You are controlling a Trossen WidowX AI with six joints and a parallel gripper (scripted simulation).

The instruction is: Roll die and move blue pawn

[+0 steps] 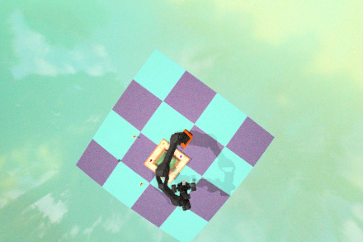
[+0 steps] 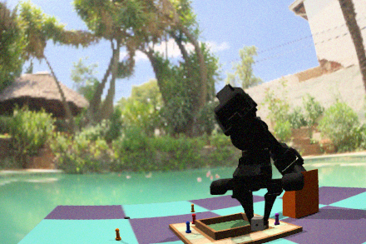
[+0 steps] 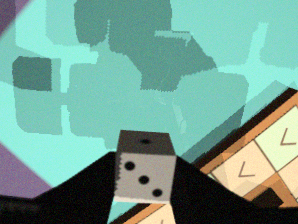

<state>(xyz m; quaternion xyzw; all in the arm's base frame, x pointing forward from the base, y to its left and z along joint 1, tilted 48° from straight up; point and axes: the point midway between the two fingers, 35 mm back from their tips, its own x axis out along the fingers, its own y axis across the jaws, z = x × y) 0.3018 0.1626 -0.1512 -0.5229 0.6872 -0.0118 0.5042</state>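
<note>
My gripper point(image 1: 184, 184) point(image 2: 258, 222) point(image 3: 143, 161) is shut on the grey-white die point(image 2: 258, 223) point(image 3: 145, 176). The wrist view shows three pips on its light face and one on its dark face. The die is held above the table beside the board point(image 1: 157, 151) point(image 2: 287, 229) point(image 3: 272, 142), its shadow apart from it. The tray point(image 2: 232, 233), with a green floor, sits in the middle of the board, partly under the arm in the top view. The blue pawn point(image 2: 188, 227) stands on the board left of the tray in the exterior view; I cannot make it out elsewhere.
A red pawn point(image 1: 151, 160) point(image 2: 194, 219) and a purple pawn point(image 1: 181, 156) point(image 2: 277, 219) stand on the board. Two orange pawns point(image 1: 134, 136) point(image 1: 141, 184) point(image 2: 117, 234) point(image 2: 192, 208) stand off it. A small dark thing point(image 1: 120, 160) point(image 2: 126, 217) lies nearby. An orange block point(image 1: 187, 139) point(image 2: 305, 194) is by the arm's base.
</note>
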